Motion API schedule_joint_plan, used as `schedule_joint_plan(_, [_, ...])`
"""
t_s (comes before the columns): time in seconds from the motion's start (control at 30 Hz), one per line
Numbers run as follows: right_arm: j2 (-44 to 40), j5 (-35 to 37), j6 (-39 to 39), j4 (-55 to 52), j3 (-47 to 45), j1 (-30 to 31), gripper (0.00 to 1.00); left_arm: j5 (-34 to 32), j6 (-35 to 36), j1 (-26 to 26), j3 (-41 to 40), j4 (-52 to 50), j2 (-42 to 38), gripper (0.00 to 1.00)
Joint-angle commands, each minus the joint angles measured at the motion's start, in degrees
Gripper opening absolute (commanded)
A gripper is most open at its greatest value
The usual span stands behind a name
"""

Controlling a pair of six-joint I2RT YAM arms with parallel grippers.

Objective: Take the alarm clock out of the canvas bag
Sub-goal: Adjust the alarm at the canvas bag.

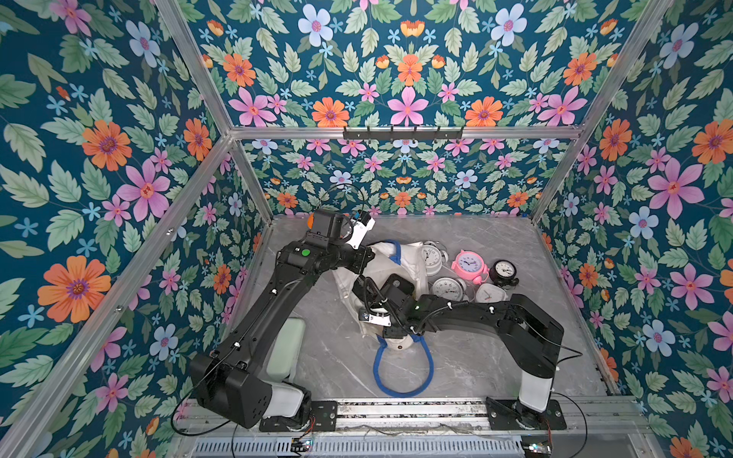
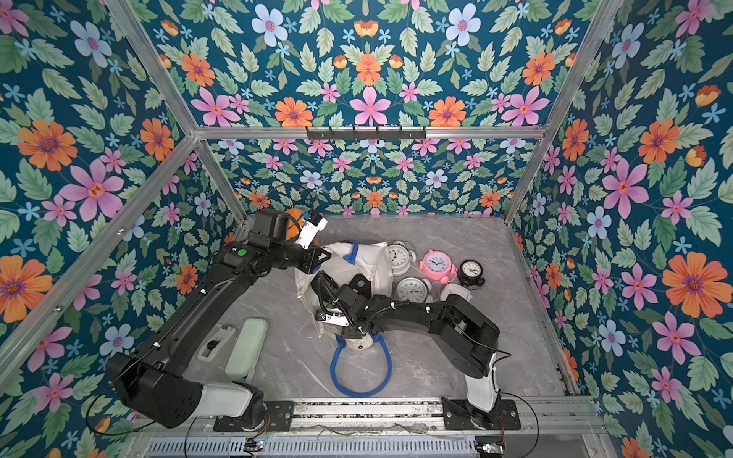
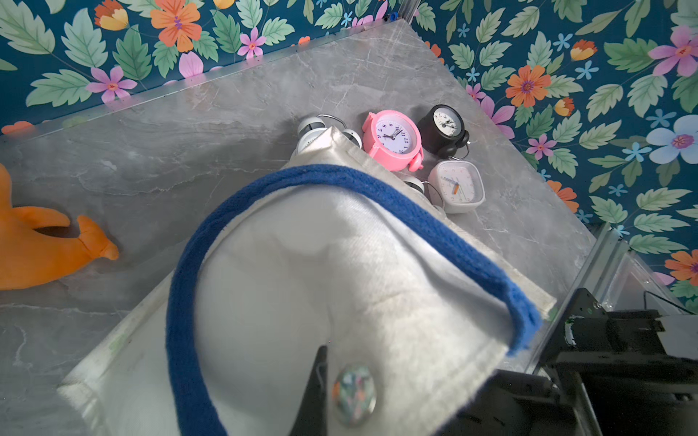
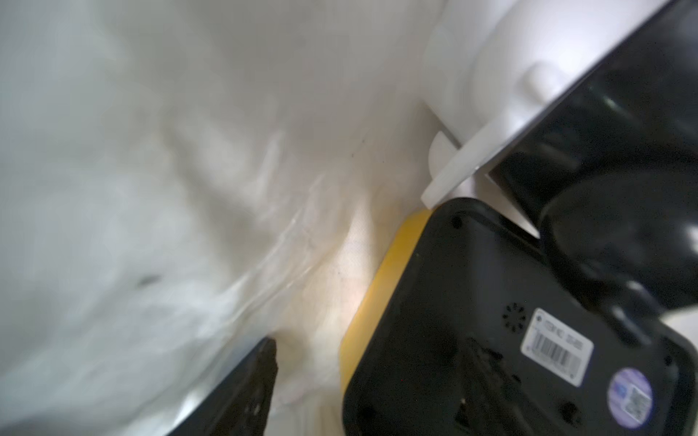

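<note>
Left hand [image 1: 367,253] is pinched shut on the canvas bag [image 1: 410,255] rim at 10 o'clock; right hand [image 4: 445,328] is inside, spread wide over the black-backed alarm clock [image 4: 472,302], not gripping.

**Left clamps, right spreads wide**

The left arm [image 1: 254,317] stretches from the lower left of the frame up toward centre. The left gripper [image 1: 368,253] is pinched tight on a fold of the canvas bag [image 1: 412,259]. The right arm [image 1: 476,313] comes in from the lower right, bent at the elbow, wrist dipping down at centre. In the wrist view, the right gripper [image 4: 372,353] has its jaws well apart.
</note>
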Motion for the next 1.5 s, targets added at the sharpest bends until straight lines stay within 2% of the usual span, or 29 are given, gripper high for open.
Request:
schedule_joint_plan(0.0, [0.22, 3.78, -1.86, 0.87, -0.65, -0.42, 0.76, 2.18, -0.73, -0.05, 0.92, 0.97, -0.26, 0.00])
schedule_joint_plan(0.27, [0.55, 10.64, -5.72, 6.60, -2.49, -0.62, 0.74, 4.23, -1.34, -0.05, 1.10, 0.31, -0.98, 0.00])
schedule_joint_plan(0.6, [-3.67, 14.25, -9.48, 16.48, -4.52, -0.79, 0.61, 5.08, -2.07, -0.06, 0.93, 0.15, -1.95, 0.00])
schedule_joint_plan(1.3, [-2.67, 6.93, -3.17, 12.17, 1.20, -5.56, 0.60, 7.01, -3.12, -0.05, 0.59, 0.33, -2.50, 0.00])
schedule_joint_plan(1.47, [-1.74, 5.40, -0.17, 9.33, 4.85, -6.48, 0.60, 7.30, -3.33, -0.05, 0.65, 0.42, -2.32, 0.00])
